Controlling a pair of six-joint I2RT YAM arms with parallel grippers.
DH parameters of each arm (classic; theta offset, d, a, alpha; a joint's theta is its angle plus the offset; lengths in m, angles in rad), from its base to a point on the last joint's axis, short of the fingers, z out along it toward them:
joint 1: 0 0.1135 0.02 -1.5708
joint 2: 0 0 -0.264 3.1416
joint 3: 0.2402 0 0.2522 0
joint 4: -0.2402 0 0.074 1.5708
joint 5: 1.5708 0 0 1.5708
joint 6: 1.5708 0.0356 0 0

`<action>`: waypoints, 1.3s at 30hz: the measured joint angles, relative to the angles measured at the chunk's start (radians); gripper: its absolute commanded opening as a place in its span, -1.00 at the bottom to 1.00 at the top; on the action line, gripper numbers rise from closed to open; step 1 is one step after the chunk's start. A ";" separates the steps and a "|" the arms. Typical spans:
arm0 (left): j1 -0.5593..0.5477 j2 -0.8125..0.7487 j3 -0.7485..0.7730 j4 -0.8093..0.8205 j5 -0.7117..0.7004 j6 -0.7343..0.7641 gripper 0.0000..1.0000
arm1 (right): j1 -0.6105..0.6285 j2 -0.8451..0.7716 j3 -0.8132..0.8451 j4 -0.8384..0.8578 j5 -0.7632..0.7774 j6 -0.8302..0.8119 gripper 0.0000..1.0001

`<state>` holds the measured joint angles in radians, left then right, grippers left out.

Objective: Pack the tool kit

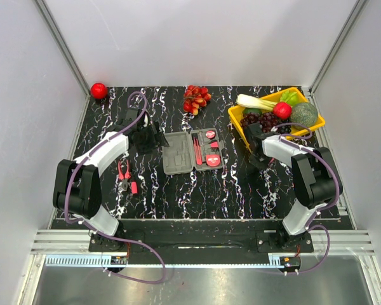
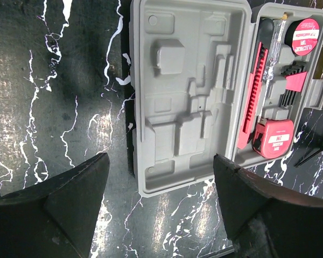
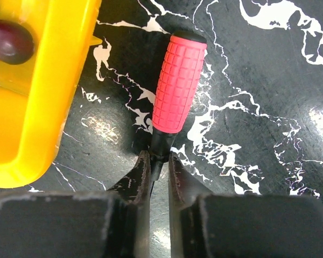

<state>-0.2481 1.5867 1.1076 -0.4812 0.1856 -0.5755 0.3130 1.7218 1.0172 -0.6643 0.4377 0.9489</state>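
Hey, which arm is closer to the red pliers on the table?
Left. The left arm reaches just beyond the pliers, beside the open case; the right arm sits past the case, by the yellow tray.

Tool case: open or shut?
Open. The case lies flat with both halves facing up; one half's moulded slots are bare, the other holds a tape measure.

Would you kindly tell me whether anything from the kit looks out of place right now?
Yes, three things. The red-handled pliers and another red-handled tool lie loose on the table left of the open case, outside it. The screwdriver sits far right beside the yellow tray, the right tool closed on its shaft.
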 measured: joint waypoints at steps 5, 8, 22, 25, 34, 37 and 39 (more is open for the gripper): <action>0.000 -0.019 0.004 -0.010 -0.006 0.009 0.63 | 0.000 -0.005 0.000 -0.013 0.005 0.016 -1.00; 0.000 -0.050 0.005 -0.025 -0.006 0.014 0.64 | 0.000 -0.034 0.000 -0.055 0.006 0.025 -1.00; 0.000 -0.093 0.008 -0.031 0.058 0.007 0.64 | 0.150 -0.379 0.212 -0.037 -0.132 -0.160 -1.00; 0.000 -0.091 0.021 -0.029 0.089 0.009 0.63 | 0.190 -0.294 0.249 0.071 -0.260 -0.282 -1.00; 0.001 -0.018 0.163 -0.010 0.127 0.009 0.49 | 0.230 0.119 0.476 0.197 -0.574 -0.516 -1.00; 0.002 0.036 0.199 0.011 0.143 -0.002 0.38 | 0.237 0.207 0.552 0.220 -0.644 -0.556 -1.00; 0.002 0.085 0.226 0.017 0.156 -0.006 0.29 | 0.241 0.245 0.581 0.238 -0.688 -0.571 -1.00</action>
<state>-0.2466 1.6722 1.3338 -0.4644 0.3416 -0.5819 0.5537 1.9671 1.5982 -0.4267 -0.2504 0.3779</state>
